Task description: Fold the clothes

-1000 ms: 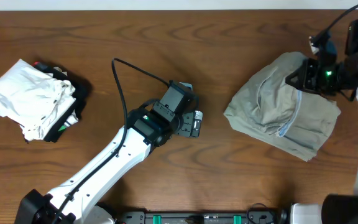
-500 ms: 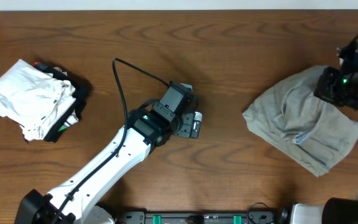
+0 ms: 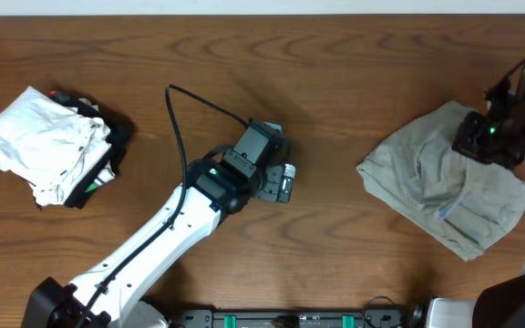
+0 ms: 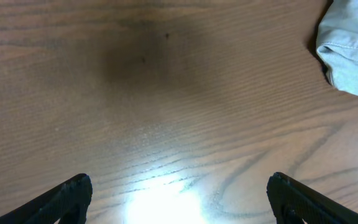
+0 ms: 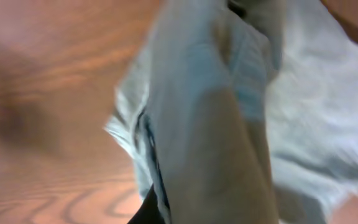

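I'm positioning the grey garment (image 3: 431, 182) at the right edge, and I judge flattening comes next. The right gripper (image 3: 481, 138) has its jaws buried in cloth, and they are shut. The left gripper (image 3: 283, 182) idles mid-table, jaws wide apart.

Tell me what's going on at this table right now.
Two robot arms are working on laundry. The right gripper is holding up a crumpled khaki garment at the right side of the table, apparently pinching it. The left gripper hangs open over bare wood mid-table. A white bundle sits at the left, away from both.
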{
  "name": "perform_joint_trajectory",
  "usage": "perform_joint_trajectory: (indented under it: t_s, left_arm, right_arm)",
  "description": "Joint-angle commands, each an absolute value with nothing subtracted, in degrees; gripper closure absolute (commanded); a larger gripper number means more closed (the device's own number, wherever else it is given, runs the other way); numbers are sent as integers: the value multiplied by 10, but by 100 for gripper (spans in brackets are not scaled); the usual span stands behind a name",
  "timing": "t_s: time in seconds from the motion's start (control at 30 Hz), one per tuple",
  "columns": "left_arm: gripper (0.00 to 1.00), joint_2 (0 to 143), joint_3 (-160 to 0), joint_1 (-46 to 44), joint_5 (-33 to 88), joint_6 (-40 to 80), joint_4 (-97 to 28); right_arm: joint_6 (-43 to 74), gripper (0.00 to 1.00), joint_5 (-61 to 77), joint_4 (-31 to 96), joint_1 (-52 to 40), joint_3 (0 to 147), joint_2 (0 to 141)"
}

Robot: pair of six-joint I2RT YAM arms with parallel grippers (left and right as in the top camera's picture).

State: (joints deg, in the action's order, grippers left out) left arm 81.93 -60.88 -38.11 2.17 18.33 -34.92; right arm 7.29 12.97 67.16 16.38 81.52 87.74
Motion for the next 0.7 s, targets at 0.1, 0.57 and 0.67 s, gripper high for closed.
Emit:
perform_joint_trajectory:
  t_s: [0.1, 0.57, 0.67]
  left_arm:
    - [8, 823, -610, -359, 8, 174, -331]
    - [7, 861, -610, -358, 88, 161, -187]
    - [8, 888, -610, -358, 127, 160, -154]
  right_arm:
    - [51, 99, 244, 615, 105, 818, 873]
    - [153, 99, 76, 627, 125, 818, 873]
    - [154, 99, 53, 650, 159, 817, 873]
